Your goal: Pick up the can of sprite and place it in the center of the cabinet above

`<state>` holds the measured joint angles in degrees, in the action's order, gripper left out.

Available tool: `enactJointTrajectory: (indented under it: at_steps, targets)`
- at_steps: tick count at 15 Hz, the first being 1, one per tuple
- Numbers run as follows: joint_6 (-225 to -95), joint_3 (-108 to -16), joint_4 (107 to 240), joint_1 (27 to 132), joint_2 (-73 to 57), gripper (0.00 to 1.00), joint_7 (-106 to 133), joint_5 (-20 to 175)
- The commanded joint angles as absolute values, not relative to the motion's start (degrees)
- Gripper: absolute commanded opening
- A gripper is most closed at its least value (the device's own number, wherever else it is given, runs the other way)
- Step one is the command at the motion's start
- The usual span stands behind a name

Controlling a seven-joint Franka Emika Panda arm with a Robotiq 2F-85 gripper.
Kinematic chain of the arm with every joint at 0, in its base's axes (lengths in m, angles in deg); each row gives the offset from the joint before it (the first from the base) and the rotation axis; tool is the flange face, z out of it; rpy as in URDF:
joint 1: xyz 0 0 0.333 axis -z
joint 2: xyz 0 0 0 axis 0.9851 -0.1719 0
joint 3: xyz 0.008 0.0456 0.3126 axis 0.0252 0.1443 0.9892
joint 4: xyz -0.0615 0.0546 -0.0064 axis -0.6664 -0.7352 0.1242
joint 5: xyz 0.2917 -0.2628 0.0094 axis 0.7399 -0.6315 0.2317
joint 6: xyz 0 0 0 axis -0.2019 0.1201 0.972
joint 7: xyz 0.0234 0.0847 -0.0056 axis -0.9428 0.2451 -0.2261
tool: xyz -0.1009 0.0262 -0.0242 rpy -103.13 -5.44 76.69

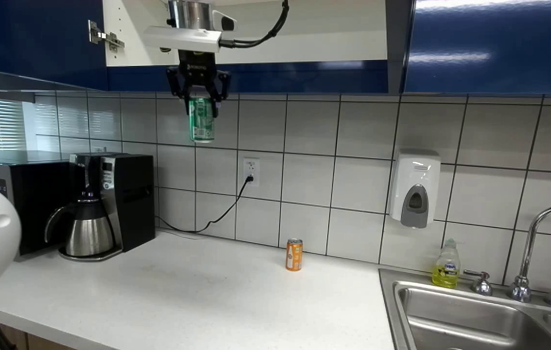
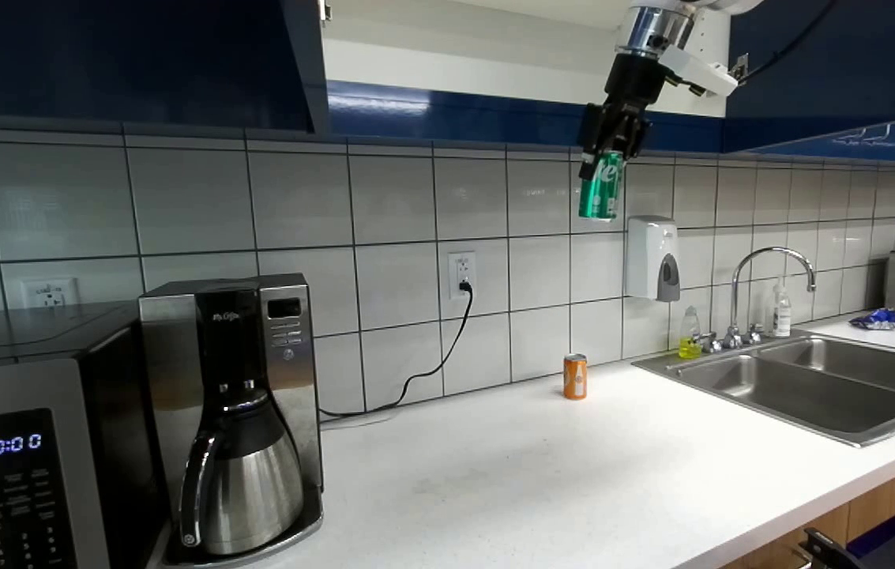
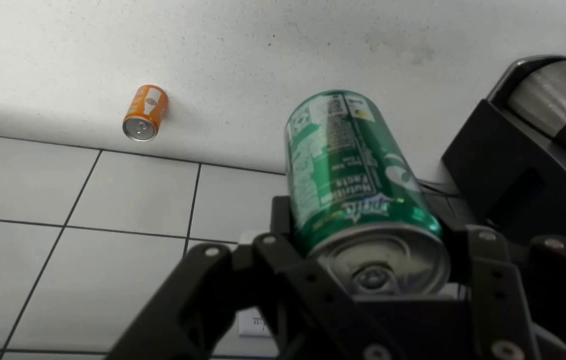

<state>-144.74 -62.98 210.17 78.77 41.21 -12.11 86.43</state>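
The green can of sprite (image 1: pixel 201 127) hangs in the air in both exterior views (image 2: pixel 600 197), upright or nearly so. My gripper (image 1: pixel 202 108) points down and is shut on the upper part of the can; it shows the same way in the other exterior angle (image 2: pixel 609 162). In the wrist view the can (image 3: pixel 352 160) sits between the two black fingers (image 3: pixel 367 227), its silvery top towards the camera. The cabinet (image 1: pixel 304 75) has a pale interior and an open blue door, and shows in both exterior views (image 2: pixel 447 104). The can is below the cabinet's lower edge. The cabinet is out of the wrist view.
An orange can (image 1: pixel 293 255) stands on the white counter (image 1: pixel 197 291) near the tiled wall. A coffee maker (image 1: pixel 132 199) and microwave (image 2: pixel 13 442) stand at one end, a sink (image 1: pixel 455 311) at the other. A soap dispenser (image 1: pixel 416 189) hangs on the wall. Open cabinet door (image 1: pixel 32 43) is beside the arm.
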Motion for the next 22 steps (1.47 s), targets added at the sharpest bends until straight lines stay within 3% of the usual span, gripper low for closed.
enactJointTrajectory:
  at_steps: [1,22]
  targets:
    - [-141.99,-62.91,206.15,78.36,42.33,0.38,-9.46,85.65]
    - [-140.99,-61.45,190.98,77.63,37.56,0.38,-3.26,86.26]
